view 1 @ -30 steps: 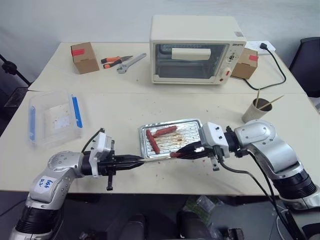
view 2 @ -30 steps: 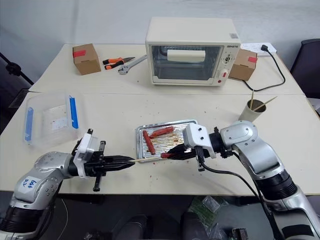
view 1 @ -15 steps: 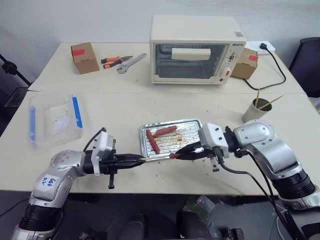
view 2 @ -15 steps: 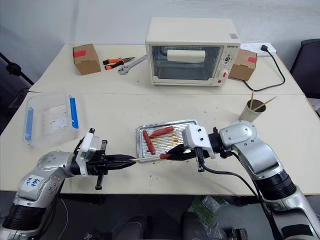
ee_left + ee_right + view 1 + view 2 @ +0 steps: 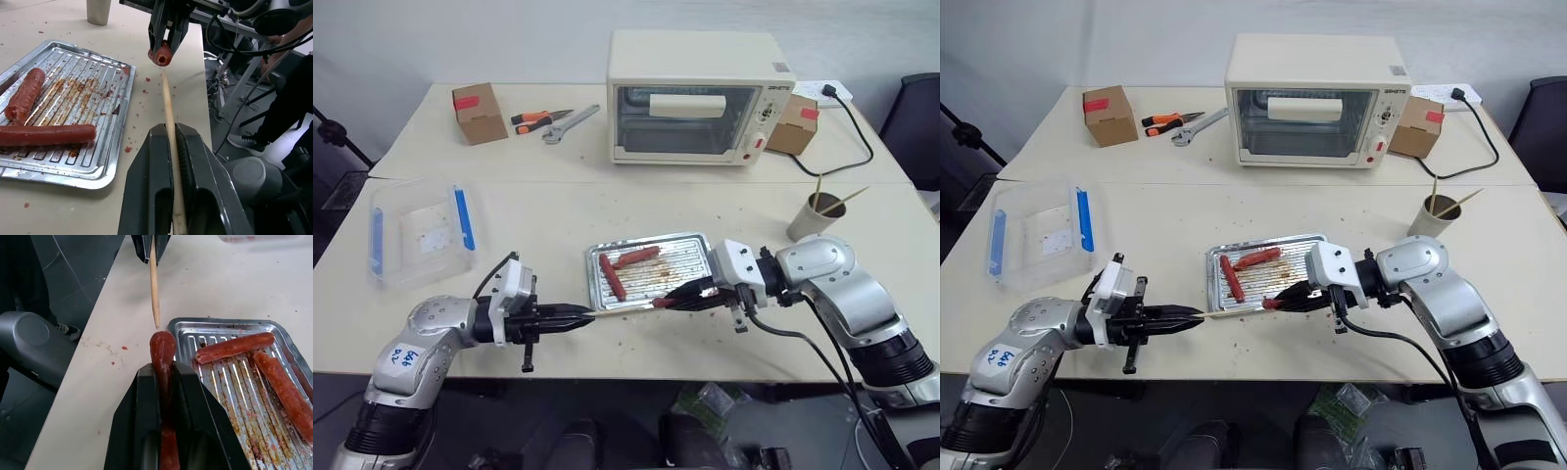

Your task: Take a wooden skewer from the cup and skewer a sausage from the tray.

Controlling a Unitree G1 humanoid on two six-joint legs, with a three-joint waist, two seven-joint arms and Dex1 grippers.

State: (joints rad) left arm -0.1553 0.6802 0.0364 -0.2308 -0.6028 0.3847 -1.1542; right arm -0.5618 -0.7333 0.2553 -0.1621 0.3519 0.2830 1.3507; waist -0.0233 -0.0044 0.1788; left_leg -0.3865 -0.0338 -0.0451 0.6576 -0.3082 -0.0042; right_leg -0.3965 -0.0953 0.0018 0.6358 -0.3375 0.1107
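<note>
My left gripper (image 5: 587, 315) is shut on a wooden skewer (image 5: 167, 107) that points level toward the right. Facing it, my right gripper (image 5: 672, 300) is shut on a reddish-brown sausage (image 5: 163, 350), held lengthwise above the table just in front of the tray (image 5: 695, 242). The skewer's tip (image 5: 157, 324) stops a sliver short of the sausage's near end. Two more sausages (image 5: 635, 257) (image 5: 611, 277) lie in the silver tray. At the right, the paper cup (image 5: 811, 220) holds more sticks.
A toaster oven (image 5: 697, 96) stands at the back with a cardboard box (image 5: 794, 125) and cable beside it. A clear plastic box with blue clips (image 5: 419, 230) sits at the left. Another cardboard box (image 5: 478, 112), pliers and a wrench (image 5: 570, 121) lie far back. The table's front edge runs just below both grippers.
</note>
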